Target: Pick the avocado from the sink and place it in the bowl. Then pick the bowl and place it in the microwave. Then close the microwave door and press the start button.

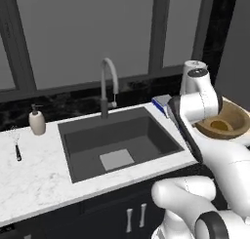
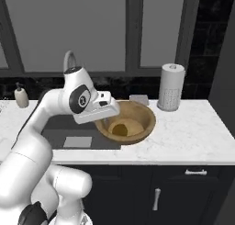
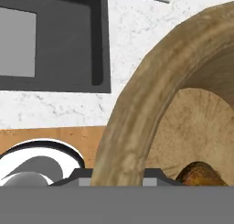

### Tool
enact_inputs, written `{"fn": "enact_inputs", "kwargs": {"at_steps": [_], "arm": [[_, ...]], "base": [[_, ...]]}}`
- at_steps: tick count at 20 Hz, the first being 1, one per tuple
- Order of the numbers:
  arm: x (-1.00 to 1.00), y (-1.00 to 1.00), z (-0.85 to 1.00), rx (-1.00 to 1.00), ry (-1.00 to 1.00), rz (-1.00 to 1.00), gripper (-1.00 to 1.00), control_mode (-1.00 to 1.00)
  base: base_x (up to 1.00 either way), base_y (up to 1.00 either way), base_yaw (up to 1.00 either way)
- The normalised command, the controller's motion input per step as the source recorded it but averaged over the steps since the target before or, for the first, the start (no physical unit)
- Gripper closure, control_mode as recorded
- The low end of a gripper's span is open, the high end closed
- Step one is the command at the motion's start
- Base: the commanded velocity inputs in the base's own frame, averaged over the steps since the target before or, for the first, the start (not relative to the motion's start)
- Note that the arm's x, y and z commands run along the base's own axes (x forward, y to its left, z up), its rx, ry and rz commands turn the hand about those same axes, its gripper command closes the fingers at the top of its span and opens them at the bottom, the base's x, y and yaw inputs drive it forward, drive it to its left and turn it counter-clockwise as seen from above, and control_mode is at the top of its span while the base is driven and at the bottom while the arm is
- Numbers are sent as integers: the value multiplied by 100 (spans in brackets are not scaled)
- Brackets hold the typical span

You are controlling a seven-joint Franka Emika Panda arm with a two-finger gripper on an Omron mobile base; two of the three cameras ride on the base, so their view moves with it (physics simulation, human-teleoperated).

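Observation:
The wood-brown bowl [image 2: 137, 116] is held up in the air above the white counter just right of the dark sink [image 1: 88, 138], and the small orange-brown avocado [image 2: 120, 129] lies inside it. My gripper [image 2: 107, 119] reaches down over the bowl's left rim. In the hand view that rim [image 3: 137, 127] runs between my fingertips, with the gripper [image 3: 119, 178] shut on it and the avocado [image 3: 199, 173] just inside. From the left base view, my arm partly covers the bowl [image 1: 229, 128] and the avocado [image 1: 222, 126]. The microwave and its door are out of view.
A curved faucet [image 1: 108, 82] stands behind the sink, with a soap dispenser [image 1: 37, 121] and a small brush [image 1: 17, 148] on the counter to its left. A paper towel roll [image 2: 170, 87] stands behind the bowl. A blue-white pad [image 1: 160, 104] lies at the sink's back right corner.

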Motion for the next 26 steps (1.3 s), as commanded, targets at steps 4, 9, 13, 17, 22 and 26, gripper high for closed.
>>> {"fn": "enact_inputs", "kwargs": {"at_steps": [4,9,13,17,22,26], "arm": [[0,0,0,0,0,0,100,100],[0,0,0,0,0,0,100,100],[0,0,0,0,0,0,100,100],[0,0,0,0,0,0,100,100],[0,0,0,0,0,0,100,100],[0,0,0,0,0,0,100,100]], "base": [[-25,3,-84],[-6,0,-97],[-2,0,-99],[0,0,-98],[0,0,-100],[0,-5,-100]]}}
